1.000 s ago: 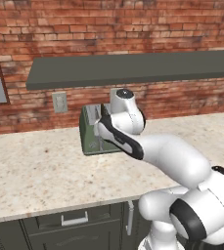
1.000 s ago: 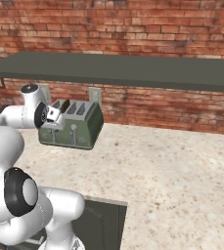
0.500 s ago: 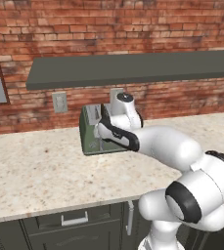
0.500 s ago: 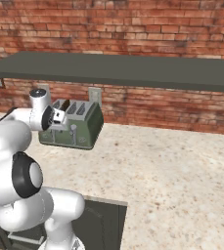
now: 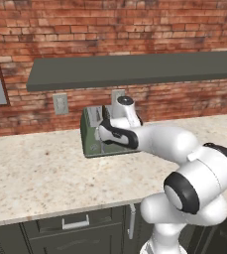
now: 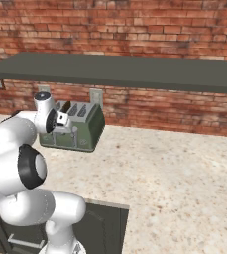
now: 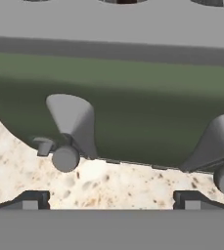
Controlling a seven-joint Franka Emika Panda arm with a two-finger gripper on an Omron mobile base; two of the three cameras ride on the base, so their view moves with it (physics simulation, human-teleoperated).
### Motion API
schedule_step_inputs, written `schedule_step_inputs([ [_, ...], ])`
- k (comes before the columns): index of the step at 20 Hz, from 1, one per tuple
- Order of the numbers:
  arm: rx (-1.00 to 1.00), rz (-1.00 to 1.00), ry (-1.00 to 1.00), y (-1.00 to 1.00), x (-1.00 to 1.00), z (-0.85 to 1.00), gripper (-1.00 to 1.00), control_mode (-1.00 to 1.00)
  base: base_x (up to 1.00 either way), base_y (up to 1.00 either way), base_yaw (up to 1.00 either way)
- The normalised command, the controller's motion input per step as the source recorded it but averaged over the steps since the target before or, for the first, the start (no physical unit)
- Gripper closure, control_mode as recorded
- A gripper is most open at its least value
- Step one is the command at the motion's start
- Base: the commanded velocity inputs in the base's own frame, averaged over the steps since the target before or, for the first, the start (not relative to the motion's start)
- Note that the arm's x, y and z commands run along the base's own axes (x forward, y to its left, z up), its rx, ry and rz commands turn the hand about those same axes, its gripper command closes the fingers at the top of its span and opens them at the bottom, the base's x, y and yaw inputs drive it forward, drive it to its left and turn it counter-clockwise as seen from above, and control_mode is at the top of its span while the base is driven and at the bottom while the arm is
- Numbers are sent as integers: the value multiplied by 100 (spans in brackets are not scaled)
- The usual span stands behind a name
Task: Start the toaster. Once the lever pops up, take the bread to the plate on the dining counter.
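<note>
**Ana:** Toaster (image 5: 92, 134) first: where does it sit?

**Ben:** On the beige speckled counter (image 5: 40, 173), back against the brick wall (image 5: 110, 25), under the dark grey shelf (image 5: 135, 69). Two wall outlets are just above and behind it (one to its left, one straight behind, seen from the left base view). The right base view gives its sage-green body (image 6: 85, 135) and the slots on top.

**Ana:** Anything in those slots?

**Ben:** From the right base view a brown slice of bread sticks up out of one; the others read as dark openings; I cannot tell what is inside. At the top edge of the hand view there is a small dark brown patch in one opening, the bread, mostly cropped.

**Ana:** And the gripper?

**Ben:** The gripper (image 7: 108, 199) is right up at the toaster's front face. In the hand view the two dark fingertips (image 7: 29, 200) stand far apart near the bottom corners, nothing between them but speckled counter, so the jaws are spread wide and hold nothing.

**Ana:** What lies ahead of the fingers?

**Ben:** The green front (image 7: 133, 107) with two silver levers: the left lever (image 7: 72, 122) flares out from the panel with a round knob (image 7: 65, 158) below it; the right lever (image 7: 216, 139) is partly cut by the frame edge. Neither fingertip is touching a lever.

**Ana:** The arm?

**Ben:** In the left base view the white arm (image 5: 159, 144) reaches from the lower right across the counter, its wrist covering the toaster's right half.
</note>
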Motion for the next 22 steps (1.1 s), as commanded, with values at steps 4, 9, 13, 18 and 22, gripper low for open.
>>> schedule_step_inputs([
  [4,0,0,0,0,21,-5,-100,-100,0,0,0],
  [9,0,0,0,0,13,-3,-100,-100,0,0,0],
  [13,0,0,0,0,3,-9,-100,-100,0,0,0],
  [18,0,0,0,0,0,-9,-100,-100,0,0,0],
  [22,0,0,-1,0,0,-12,-100,-100,0,0,0],
])
